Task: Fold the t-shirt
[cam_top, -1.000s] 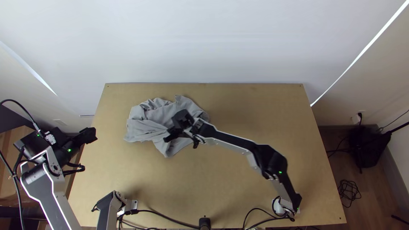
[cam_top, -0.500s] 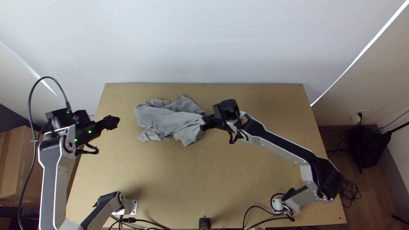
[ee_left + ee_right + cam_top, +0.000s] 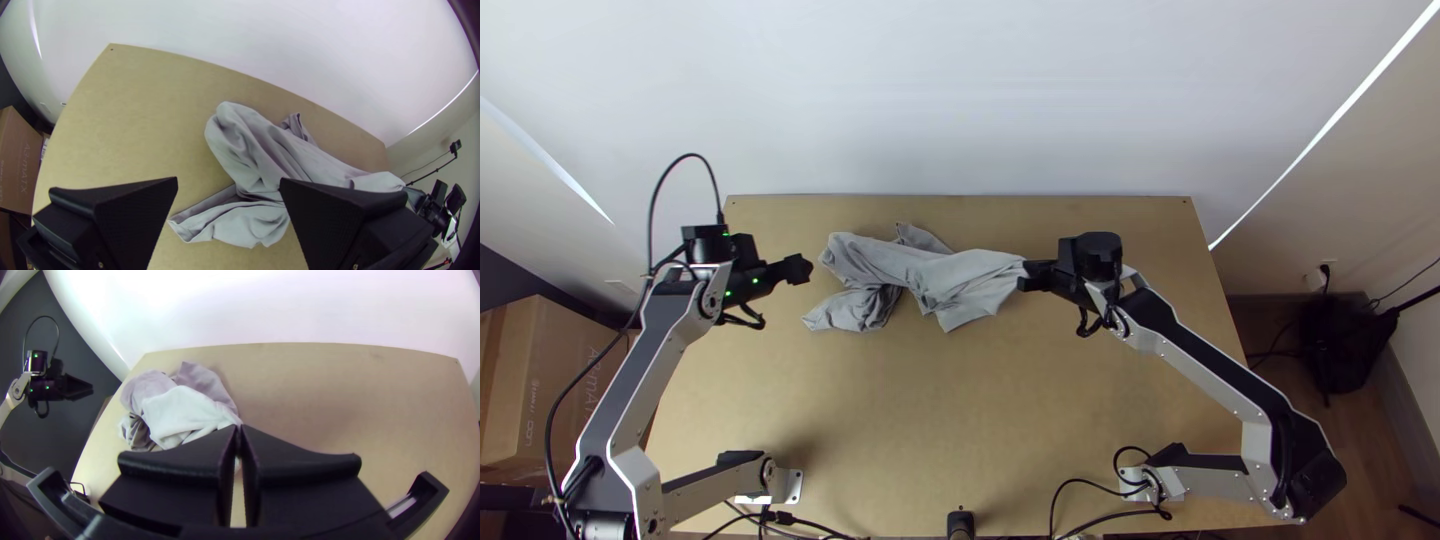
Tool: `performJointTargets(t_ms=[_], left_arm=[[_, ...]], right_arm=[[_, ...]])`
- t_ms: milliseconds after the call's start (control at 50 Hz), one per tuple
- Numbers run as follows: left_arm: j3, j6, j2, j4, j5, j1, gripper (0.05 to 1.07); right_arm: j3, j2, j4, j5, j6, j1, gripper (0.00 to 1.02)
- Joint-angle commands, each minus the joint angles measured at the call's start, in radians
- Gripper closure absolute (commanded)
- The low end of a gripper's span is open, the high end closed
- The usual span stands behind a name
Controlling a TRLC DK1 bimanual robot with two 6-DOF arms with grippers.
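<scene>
Grey cloth t-shirt (image 3: 935, 278) lies bunched on the bench (image 3: 930, 420) in top view, one end clenched in my black right gripper (image 3: 1026, 273), the other near my left gripper (image 3: 806, 268). Left wrist view: my fingers gape, t-shirt beyond. Right wrist view: fingertips pinch cloth.

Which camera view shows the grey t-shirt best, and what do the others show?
The top view: the bunched t-shirt appears nearly whole. The left wrist view shows its folds closer, but the left gripper hides part; the right wrist view shows it behind the right gripper, held end hidden.
</scene>
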Motion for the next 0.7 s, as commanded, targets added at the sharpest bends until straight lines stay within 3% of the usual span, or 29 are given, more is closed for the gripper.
performJointTargets(t_ms=[0,260,580,640,680], left_arm=[[0.047,-0.030,0.062,0.035,-0.027,-0.051,0.10],[0.118,-0.055,0.206,0.088,-0.059,-0.148,0.10],[0.190,-0.075,0.419,0.134,-0.079,-0.237,0.10],[0.196,-0.075,0.462,0.139,-0.082,-0.254,0.12],[0.199,-0.075,0.485,0.140,-0.080,-0.261,0.21]], right_arm=[[-0.051,-0.065,0.010,-0.004,-0.006,-0.044,1.00],[-0.109,-0.141,0.010,-0.004,-0.009,-0.126,1.00],[-0.135,-0.177,0.010,-0.005,-0.006,-0.153,1.00],[-0.135,-0.177,0.010,-0.005,-0.003,-0.155,1.00],[-0.135,-0.178,0.010,-0.005,-0.001,-0.155,1.00]])
